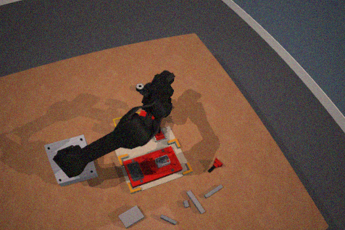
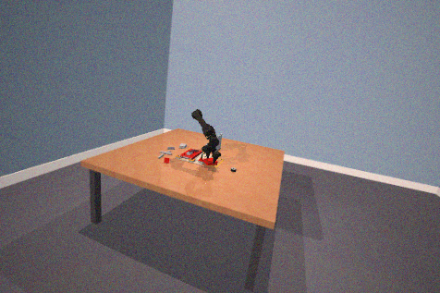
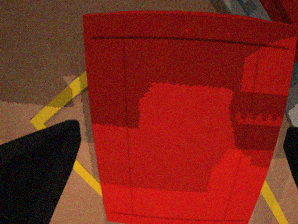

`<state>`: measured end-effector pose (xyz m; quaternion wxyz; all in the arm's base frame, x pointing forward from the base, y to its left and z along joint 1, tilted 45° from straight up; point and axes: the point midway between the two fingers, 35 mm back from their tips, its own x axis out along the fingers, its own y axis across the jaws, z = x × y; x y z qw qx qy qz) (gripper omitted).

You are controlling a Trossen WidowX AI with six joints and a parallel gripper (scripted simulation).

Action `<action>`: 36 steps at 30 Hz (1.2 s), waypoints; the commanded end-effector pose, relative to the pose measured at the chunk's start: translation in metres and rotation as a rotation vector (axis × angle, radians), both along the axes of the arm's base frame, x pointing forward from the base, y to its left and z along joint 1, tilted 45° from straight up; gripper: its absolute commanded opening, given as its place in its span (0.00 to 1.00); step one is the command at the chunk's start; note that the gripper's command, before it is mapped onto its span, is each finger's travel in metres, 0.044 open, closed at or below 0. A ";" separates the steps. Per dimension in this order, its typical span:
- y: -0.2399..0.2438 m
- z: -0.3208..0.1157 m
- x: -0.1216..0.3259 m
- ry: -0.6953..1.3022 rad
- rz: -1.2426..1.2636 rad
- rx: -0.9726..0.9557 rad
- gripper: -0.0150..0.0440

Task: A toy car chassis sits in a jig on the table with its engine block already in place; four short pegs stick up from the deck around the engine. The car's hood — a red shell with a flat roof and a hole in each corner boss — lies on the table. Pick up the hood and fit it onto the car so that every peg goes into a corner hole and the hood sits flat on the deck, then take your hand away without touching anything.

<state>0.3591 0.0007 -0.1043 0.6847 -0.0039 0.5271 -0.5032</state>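
Observation:
The red hood [image 3: 185, 135] [image 2: 208, 162] lies roof up on the table beside the jig, askew across a yellow outline. The arm mostly hides it in the top view. My gripper [image 3: 187, 135] is open and empty, close above the hood, one black finger off each long side with a gap in the wrist view. The red chassis [image 1: 156, 174] [image 2: 189, 154] sits in the pale jig [image 1: 163, 181] with orange corner brackets. The grey engine block [image 1: 162, 160] is on its deck. The pegs are too small to make out clearly, and the hood's corner holes cannot be seen.
Several grey blocks, including a flat one [image 1: 131, 216] and a long bar [image 1: 196, 202], lie beyond the chassis. A small red-and-black piece [image 1: 217, 163] lies off the jig's end. A small ring-shaped part [image 1: 140, 86] [image 2: 233, 169] lies on the hood's other side.

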 end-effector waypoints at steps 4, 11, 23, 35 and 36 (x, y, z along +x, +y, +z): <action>-0.003 -0.002 0.000 0.002 0.003 -0.003 1.00; -0.003 -0.003 0.000 0.000 0.000 0.000 0.96; -0.003 -0.003 0.000 0.000 0.000 0.000 0.75; 0.005 0.004 0.000 0.001 0.000 0.002 0.25; 0.006 0.005 0.000 0.001 0.000 0.002 0.25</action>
